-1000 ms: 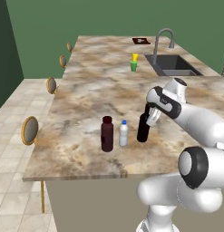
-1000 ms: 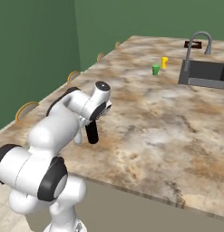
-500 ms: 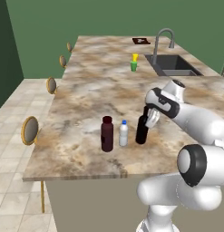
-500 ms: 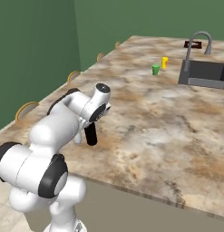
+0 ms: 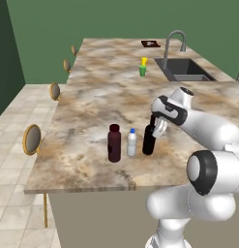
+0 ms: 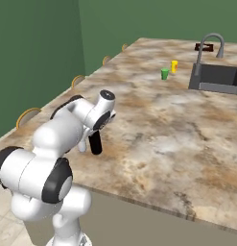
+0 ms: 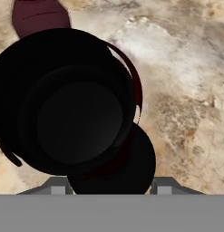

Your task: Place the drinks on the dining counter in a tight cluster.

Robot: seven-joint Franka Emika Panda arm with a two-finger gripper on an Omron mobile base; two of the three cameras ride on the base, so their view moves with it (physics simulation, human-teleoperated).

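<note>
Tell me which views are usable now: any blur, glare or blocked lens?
Left base view: sharp, evenly lit, all three bottles clear; wine bottle in the gripper. Right base view: sharp, but the arm hides the maroon bottle and the top of the blue-capped one. Hand view: wine bottle up close blacks out the middle.

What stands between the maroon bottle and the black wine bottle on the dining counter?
The small clear bottle with the blue cap stands between the maroon bottle and the black wine bottle, as the left base view shows.

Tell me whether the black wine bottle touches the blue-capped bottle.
Apart. In the left base view a sliver of counter shows between the black wine bottle and the blue-capped bottle.
</note>
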